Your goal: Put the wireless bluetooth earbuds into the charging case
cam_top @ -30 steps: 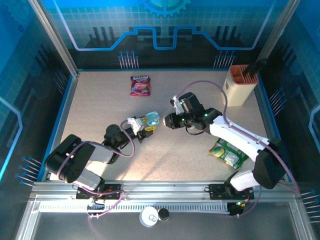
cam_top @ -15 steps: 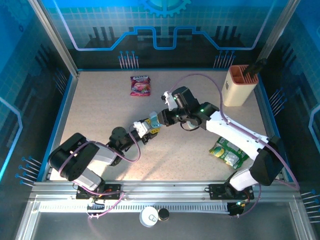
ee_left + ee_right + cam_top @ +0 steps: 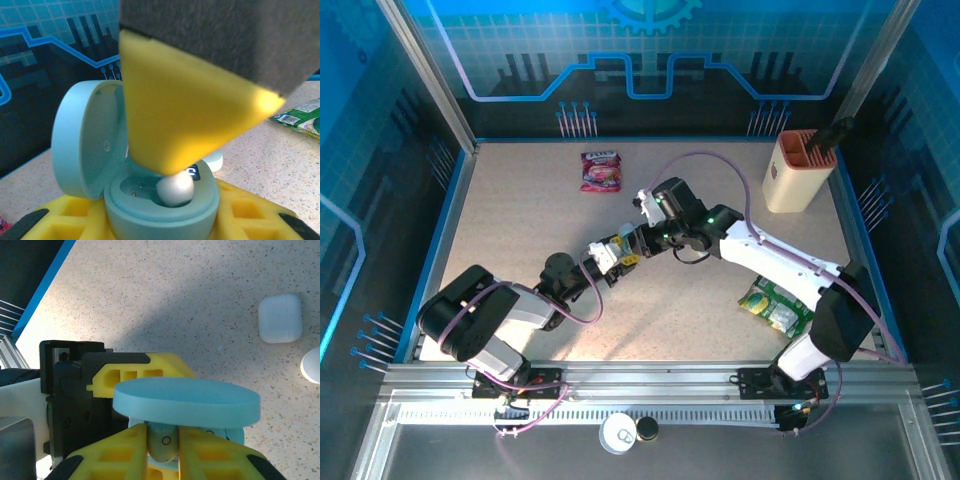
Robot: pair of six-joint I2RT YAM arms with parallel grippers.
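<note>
Left wrist view: left tool [image 3: 610, 256] is partly closed on the lower body of the pale-blue charging case [image 3: 160, 215] and holds it upright between yellow pads. The lid [image 3: 82, 140] is swung back to one side, so the wells face up, presumably to give the other arm a steady, open target.

Right tool [image 3: 633, 240] comes in from above, nearly closed, pinching one white earbud [image 3: 175, 189] between its yellow fingers [image 3: 185, 115]. The bud's rounded end sits in a well, judged not fully seated.

Right wrist view: bud [image 3: 162, 441] is gripped narrowly and the lid's edge [image 3: 187, 402] hangs just beyond the fingertips. That is the tight spot, since a push toward the lid would strike it. The side away from the hinge is open.

Beyond the case there is bare speckled table [image 3: 165, 300]. A closed white case [image 3: 280, 317] lies well apart, with a second pale round thing [image 3: 311, 365] at the frame edge.

Top view, farther out:
- a green packet [image 3: 775, 305] lies partly under the right arm.
- a red pouch [image 3: 601, 170] and a beige holder [image 3: 798, 170] are near the back wall, all clear of the working spot.
</note>
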